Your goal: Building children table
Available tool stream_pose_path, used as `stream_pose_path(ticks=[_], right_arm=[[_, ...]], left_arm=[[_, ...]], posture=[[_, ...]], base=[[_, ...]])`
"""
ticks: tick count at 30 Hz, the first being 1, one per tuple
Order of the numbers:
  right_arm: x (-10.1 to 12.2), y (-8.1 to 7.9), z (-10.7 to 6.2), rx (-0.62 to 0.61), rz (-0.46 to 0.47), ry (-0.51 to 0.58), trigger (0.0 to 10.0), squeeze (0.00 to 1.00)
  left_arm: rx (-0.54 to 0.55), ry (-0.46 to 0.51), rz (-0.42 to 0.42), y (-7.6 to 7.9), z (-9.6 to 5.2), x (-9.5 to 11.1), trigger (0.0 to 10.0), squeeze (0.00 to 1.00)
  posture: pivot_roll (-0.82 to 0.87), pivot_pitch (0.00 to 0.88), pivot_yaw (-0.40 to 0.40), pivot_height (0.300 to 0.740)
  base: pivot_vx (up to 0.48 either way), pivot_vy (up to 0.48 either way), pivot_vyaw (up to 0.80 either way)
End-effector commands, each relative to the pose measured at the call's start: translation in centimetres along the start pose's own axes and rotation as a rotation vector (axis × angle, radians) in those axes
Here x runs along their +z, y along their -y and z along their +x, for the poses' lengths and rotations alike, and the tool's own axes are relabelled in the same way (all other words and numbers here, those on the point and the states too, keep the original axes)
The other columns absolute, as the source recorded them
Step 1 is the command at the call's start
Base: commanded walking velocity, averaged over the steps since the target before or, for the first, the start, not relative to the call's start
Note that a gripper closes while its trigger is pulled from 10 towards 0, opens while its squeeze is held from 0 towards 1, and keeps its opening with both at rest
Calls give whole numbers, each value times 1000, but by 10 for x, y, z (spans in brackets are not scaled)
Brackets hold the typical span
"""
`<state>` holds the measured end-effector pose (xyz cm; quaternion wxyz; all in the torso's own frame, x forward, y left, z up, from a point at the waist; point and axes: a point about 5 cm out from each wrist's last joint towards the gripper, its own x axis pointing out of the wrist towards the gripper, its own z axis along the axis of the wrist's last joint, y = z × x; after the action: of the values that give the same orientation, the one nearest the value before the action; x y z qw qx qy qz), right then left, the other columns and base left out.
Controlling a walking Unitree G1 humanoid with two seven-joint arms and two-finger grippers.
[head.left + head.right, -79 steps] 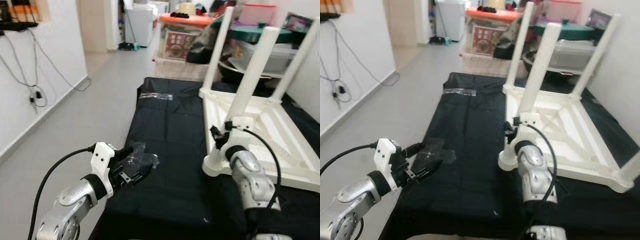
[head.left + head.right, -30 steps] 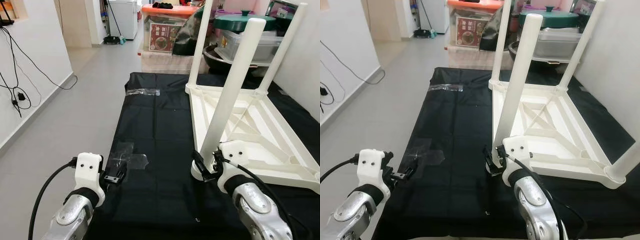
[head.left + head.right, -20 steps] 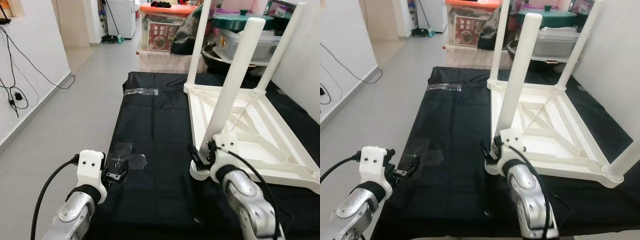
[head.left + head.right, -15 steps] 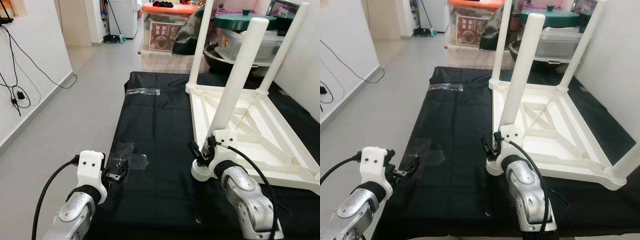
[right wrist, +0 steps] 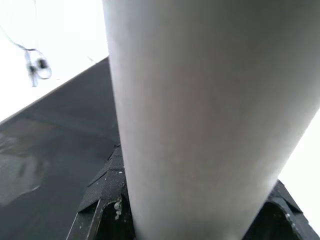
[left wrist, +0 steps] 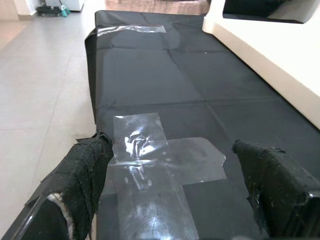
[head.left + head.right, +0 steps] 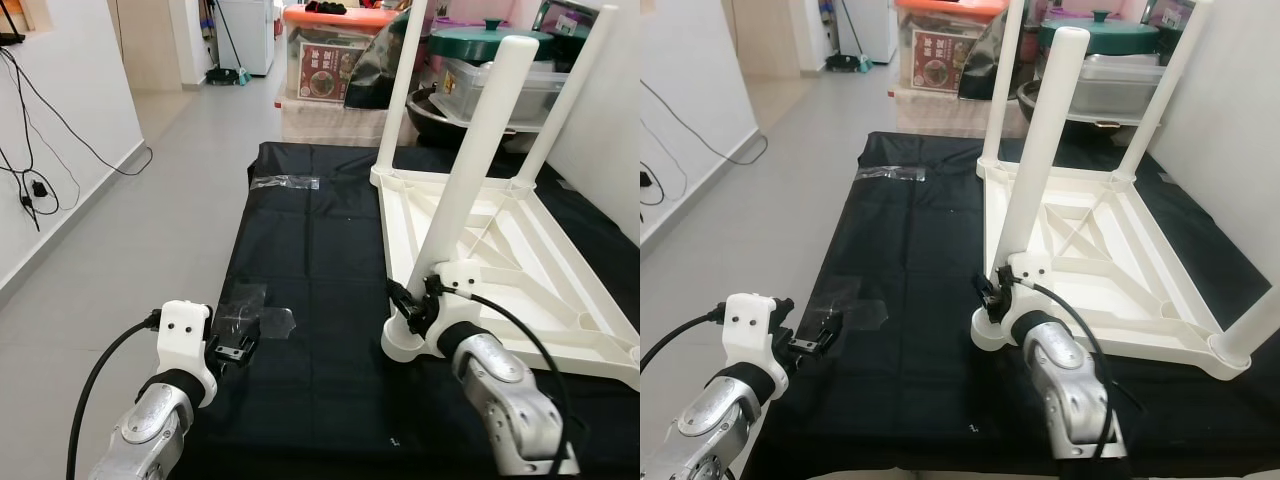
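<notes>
Since half a second ago the right gripper has shifted a little toward the corner and now sits low on the near leg of the upturned white children table, just above the corner socket; the left gripper has also shifted a little and come down slightly. In the right wrist view the leg stands between the two black fingers, so the jaws are closed around it. The table lies with its top down on the black mat, with the far legs upright and the corner at the robot's right also with a leg.

For this step I judge that the leg should be pushed straight down along its own line into the socket, without leaning it, because a tilted leg can jam or lift the light frame. The grip is low, which helps to control.

The left gripper hangs at the near left edge of the mat, with its jaws wide and nothing held, above the clear tape. To the left there is open grey floor; to the right the table frame and a wall leave little room, and behind the table stand storage boxes
</notes>
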<state>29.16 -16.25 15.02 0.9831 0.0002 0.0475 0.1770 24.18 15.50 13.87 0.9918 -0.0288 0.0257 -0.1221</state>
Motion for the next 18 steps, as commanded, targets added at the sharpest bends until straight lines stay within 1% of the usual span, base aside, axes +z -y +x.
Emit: stream_pose_path(ticks=[1, 2, 4, 5, 7, 8, 9, 11, 12, 14, 17, 18], right_arm=[[15, -20, 0, 240, 24, 101, 0, 0], [21, -26, -4, 447, 57, 129, 0, 0], [21, -26, -4, 447, 57, 129, 0, 0], [26, -39, -9, 794, 86, 153, 0, 0], [26, -39, -9, 794, 86, 153, 0, 0], [25, -42, -8, 885, 91, 151, 0, 0], [23, -45, -4, 943, 73, 144, 0, 0], [23, -45, -4, 943, 73, 144, 0, 0], [20, -48, 2, 994, 63, 130, 0, 0], [14, -54, 12, 1081, 3, 88, 0, 0], [11, -54, 14, 1107, -20, 68, 0, 0], [7, -54, 16, 1114, -47, 48, 0, 0]], left_arm=[[-18, 0, -10, 3, 3, -1, 10000, 0], [-28, 9, -22, 4, 5, 0, 10000, 0], [-28, 9, -22, 4, 5, 0, 10000, 0], [-44, 27, -33, 5, 8, 3, 10000, 0], [-44, 27, -33, 5, 8, 3, 10000, 0], [-48, 34, -36, 6, 9, 5, 10000, 0], [-50, 44, -44, 6, 10, 7, 10000, 0], [-50, 44, -44, 6, 10, 7, 10000, 0], [-52, 49, -46, 6, 11, 8, 10000, 0], [-66, 56, -36, 7, 13, 9, 10000, 0], [-73, 55, -29, 8, 13, 9, 10000, 0], [-78, 55, -26, 9, 12, 9, 10000, 0]], posture=[[67, 0, -88, 740], [73, 0, -91, 740], [73, 0, -91, 740], [84, 0, -101, 740], [84, 0, -101, 740], [84, 0, -101, 740], [86, 0, -104, 740], [86, 0, -104, 740], [96, 0, -107, 740], [106, 0, -115, 740], [106, 0, -115, 740], [106, 0, -119, 740]], base=[[0, 0, 0], [0, 0, 0], [0, 0, 0], [0, 0, 0], [0, 0, 0], [0, 0, 0], [0, 0, 0], [0, 0, 0], [0, 0, 0], [0, 0, 0], [0, 0, 0], [0, 0, 0]])
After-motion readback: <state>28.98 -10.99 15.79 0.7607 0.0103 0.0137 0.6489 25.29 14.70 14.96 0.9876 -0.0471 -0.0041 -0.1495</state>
